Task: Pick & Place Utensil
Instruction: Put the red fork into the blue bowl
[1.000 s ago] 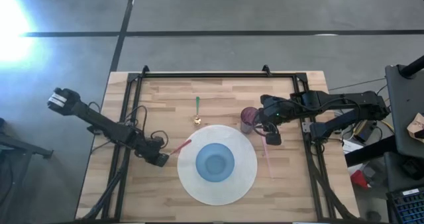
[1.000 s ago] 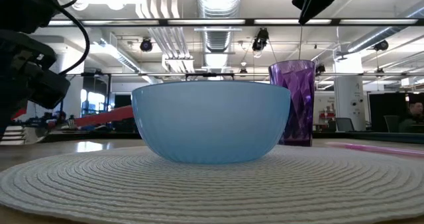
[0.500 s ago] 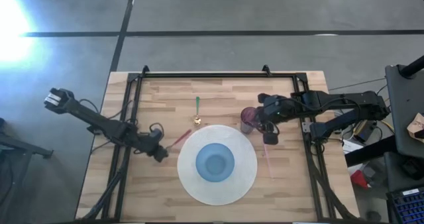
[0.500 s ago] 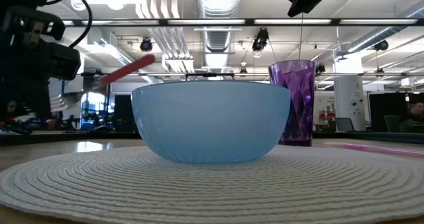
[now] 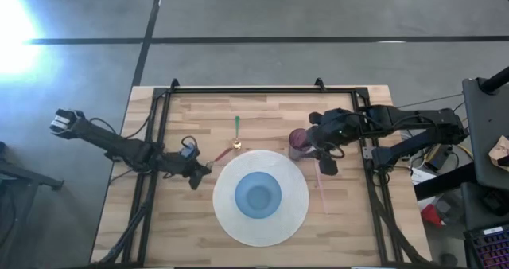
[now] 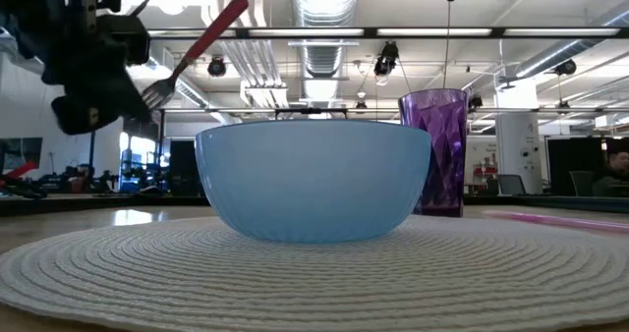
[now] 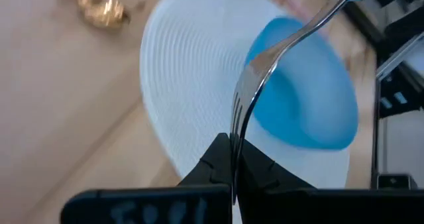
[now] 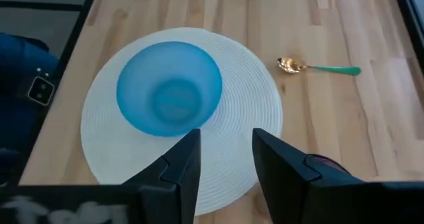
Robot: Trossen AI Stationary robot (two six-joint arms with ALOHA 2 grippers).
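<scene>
Left pincer (image 5: 199, 172) clamped on the red-handled fork (image 6: 192, 54) — lifted off the desk (image 5: 262, 114), just left of the white placemat (image 5: 294, 221). Right pincer (image 5: 322, 148) parted, empty, hovering by the purple cup (image 6: 432, 150).

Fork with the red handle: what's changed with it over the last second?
The left end effector, shut on the fork, has lifted it off the table and tilted its red handle upward, shifting slightly away from the placemat. The bowl, purple cup and green-handled spoon stayed put.
</scene>
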